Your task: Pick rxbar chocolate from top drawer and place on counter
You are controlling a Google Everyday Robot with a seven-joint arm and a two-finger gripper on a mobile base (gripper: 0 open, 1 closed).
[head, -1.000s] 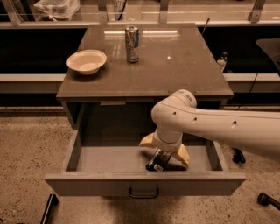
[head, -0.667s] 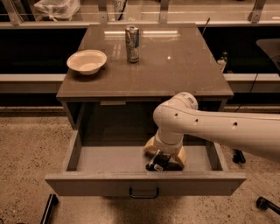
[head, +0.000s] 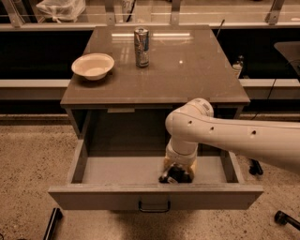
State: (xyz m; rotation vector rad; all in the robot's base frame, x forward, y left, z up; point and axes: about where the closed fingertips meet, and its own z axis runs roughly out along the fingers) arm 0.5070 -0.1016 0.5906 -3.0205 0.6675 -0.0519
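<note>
Camera view | drawer (head: 117, 169) open, lower centre of frame | arm (head: 225, 136) enters from right | gripper (head: 176, 174) down inside drawer by its front wall, right of centre | grip state: cannot tell | bar: in view at gripper fingers | counter (head: 187, 70) upper centre: bowl (head: 93, 65) left, can (head: 141, 41) at back

Your gripper (head: 176, 174) sits low in the top drawer (head: 117, 169), just behind its front wall. It and the big white arm (head: 225, 136) cover the drawer floor there, but you can see the rxbar chocolate at your fingers. The arm runs off the right edge, and the white bag (head: 61, 8) at the back is cut by the top edge.
</note>
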